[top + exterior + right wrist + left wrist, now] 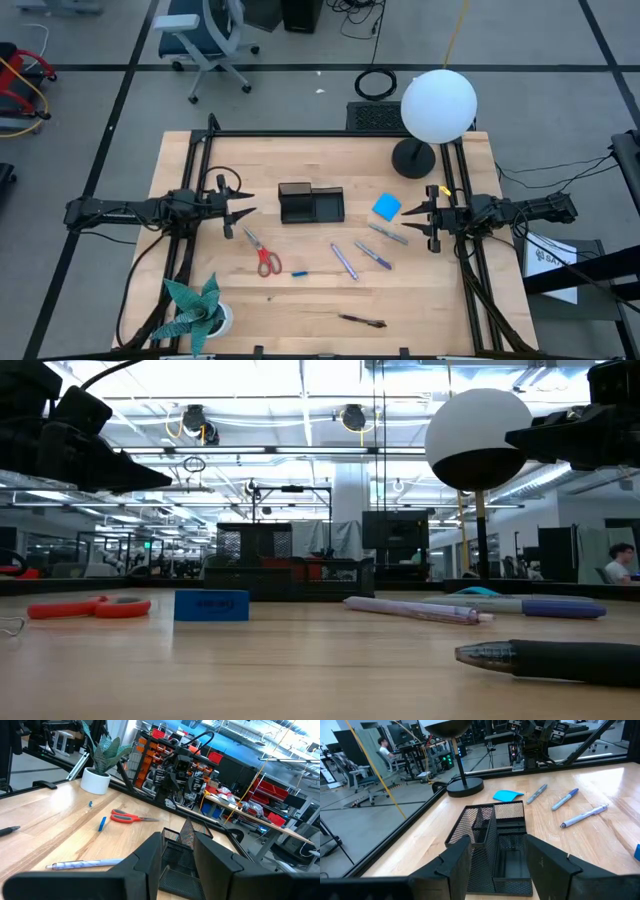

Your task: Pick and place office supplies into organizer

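Black mesh organizer (311, 204) sits mid-table between both arms, nothing in it. Left gripper (243, 209) hovers just beside its left end, fingers apart around nothing. Right gripper (413, 214) hangs near the blue notepad (387, 207), jaws parted, holding nothing. Red-handled scissors (262, 253), a small blue piece (299, 272) and 4 pens (344, 261) lie on the wood.

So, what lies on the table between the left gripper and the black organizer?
Nothing: in the high view, bare wood separates the left gripper from the organizer. The red-handled scissors lie off that line, nearer the table's front edge.
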